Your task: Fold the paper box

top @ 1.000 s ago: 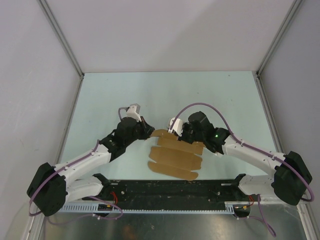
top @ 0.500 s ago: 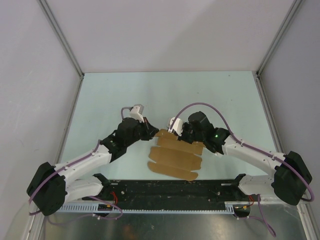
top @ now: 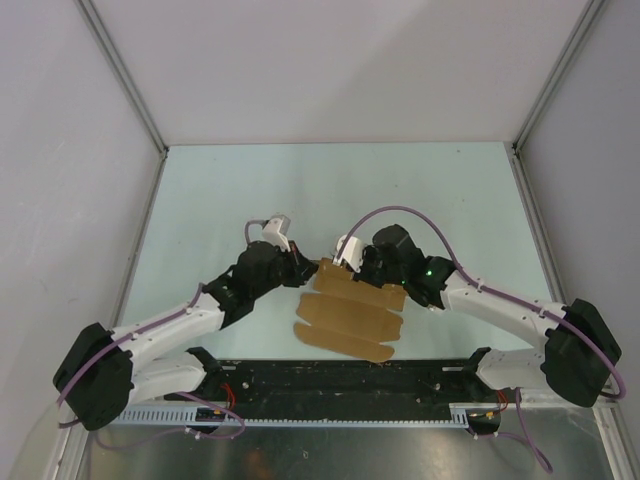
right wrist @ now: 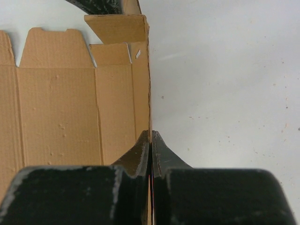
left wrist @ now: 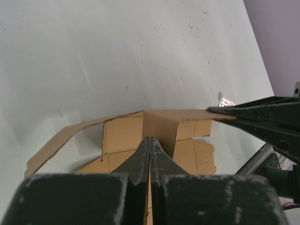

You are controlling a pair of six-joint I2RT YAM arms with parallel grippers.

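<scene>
The paper box (top: 348, 318) is a flat brown die-cut sheet lying between the arms, with its far strip raised. My right gripper (top: 356, 272) is shut on that raised strip; in the right wrist view the paper box (right wrist: 56, 112) edge runs straight into the closed gripper (right wrist: 150, 133). My left gripper (top: 308, 268) is shut with nothing clamped. Its tips (left wrist: 150, 139) press against an end flap of the paper box (left wrist: 159, 123), which stands upright in front of them. The right fingers (left wrist: 262, 117) show at the right of that view.
A black rail (top: 350, 375) runs along the table's near edge, just below the sheet. Grey walls with metal posts (top: 125, 80) close the table in on three sides. A tiny white scrap (left wrist: 226, 100) lies beyond the box.
My left gripper has slid right, still shut, from beside the sheet up against its left end flap. The right gripper has kept its hold and barely moved.
</scene>
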